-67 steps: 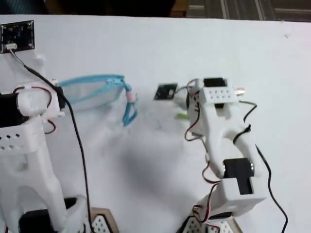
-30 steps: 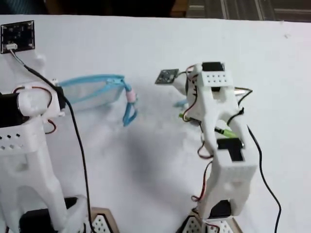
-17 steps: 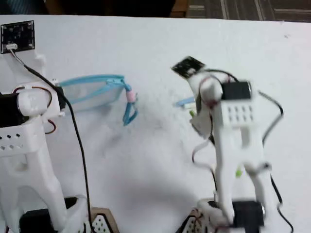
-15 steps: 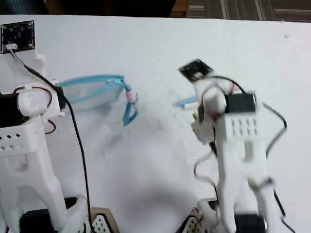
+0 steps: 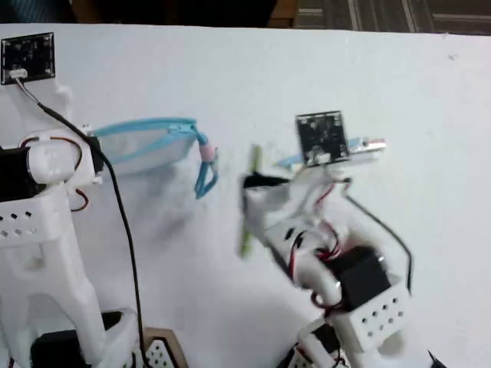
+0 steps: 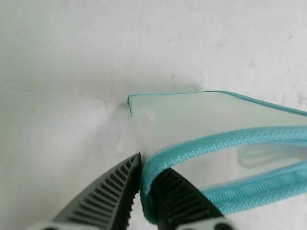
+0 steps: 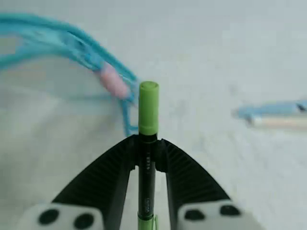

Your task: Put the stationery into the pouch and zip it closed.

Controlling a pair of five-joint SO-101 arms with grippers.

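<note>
High view: pouch [image 5: 146, 146] upper left; right gripper [image 5: 252, 192], centre, clamps a green pen [image 5: 246, 236]. Left wrist view: left gripper [image 6: 146, 167], lower centre, pinches the pouch's zip edge. Right wrist view: pen faces pouch; a narrow mouth might snag it.

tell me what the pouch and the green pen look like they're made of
The pouch looks like soft clear plastic, probably vinyl, since the table shows through its glossy panel. Its zipper tape looks like woven turquoise fabric, with a ribbed weave visible. The pen is likely hard plastic: smooth, slightly matte, green with a black section.
</note>
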